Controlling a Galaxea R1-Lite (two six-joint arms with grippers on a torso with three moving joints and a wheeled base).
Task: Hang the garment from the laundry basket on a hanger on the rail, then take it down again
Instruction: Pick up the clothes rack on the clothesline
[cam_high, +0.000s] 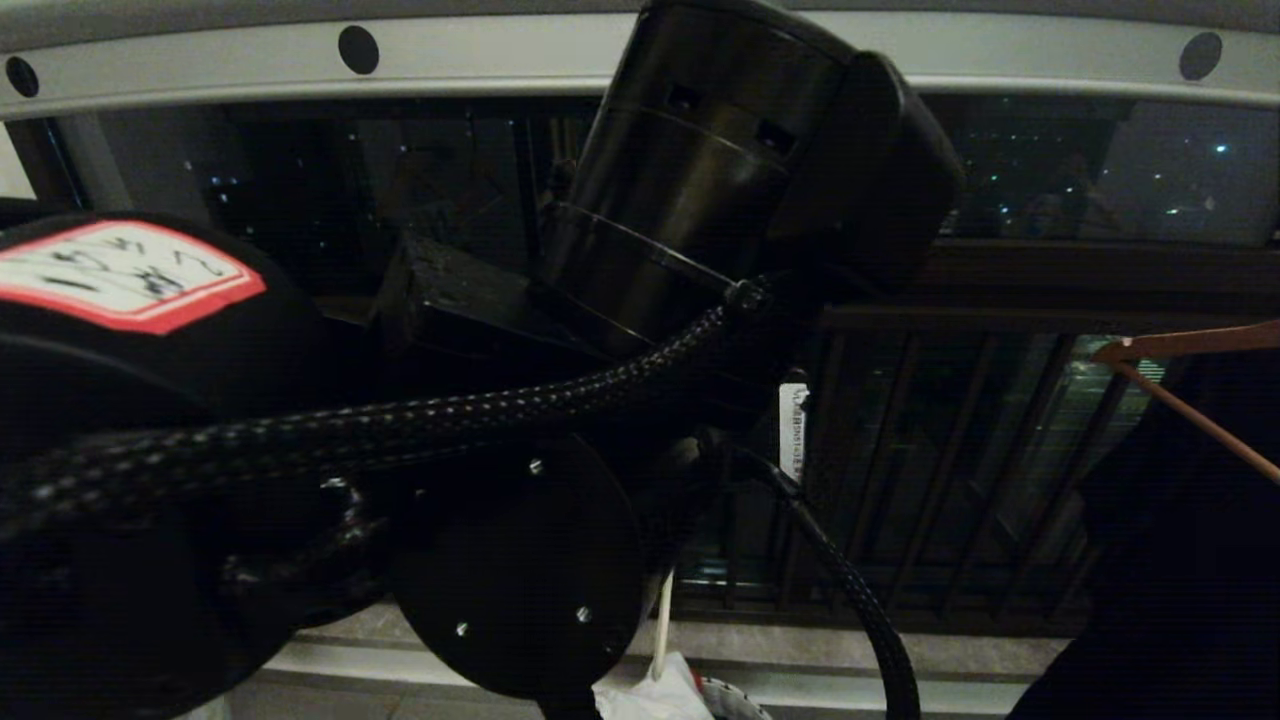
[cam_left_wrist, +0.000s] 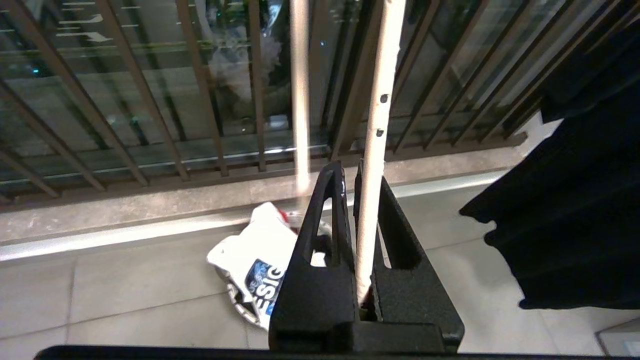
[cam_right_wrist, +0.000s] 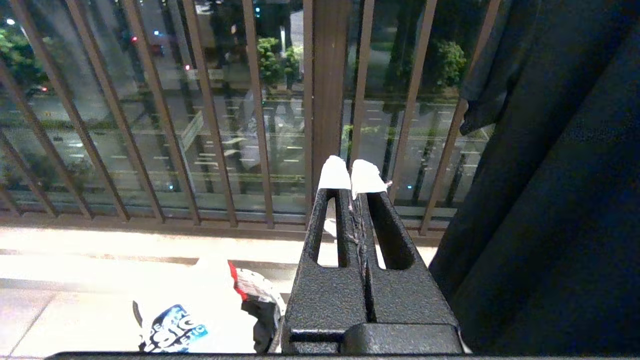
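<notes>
Lying crumpled over the laundry basket (cam_left_wrist: 239, 300) on the tiled floor, the garment (cam_left_wrist: 260, 250) is the thing you have to plan for: a white T-shirt with its blue print (cam_left_wrist: 267, 285) facing up, soft, light and limp, so it will sag and fold wherever you lift it. You would do best, I judge, to pinch it at the collar or a shoulder seam, where doubled cloth gives more to bite on; a single layer could slip out. From the right wrist view you see the same heap (cam_right_wrist: 200, 310) low beside the window railing (cam_right_wrist: 210, 115).

Above it, your left pincer (cam_left_wrist: 356, 210) is clenched on a cream-white bar of the hanger (cam_left_wrist: 372, 165). That bar is thin, stiff and smooth, so expect it to swivel in the grip if the shirt drags on one side. From the head you see mostly the left arm (cam_high: 700, 190) raised under the rail (cam_high: 480, 55).

Your right pincer (cam_right_wrist: 352, 185) is clenched on nothing, parked beside the black garment (cam_right_wrist: 550, 200) hanging on a brown wooden hanger (cam_high: 1190, 345)
</notes>
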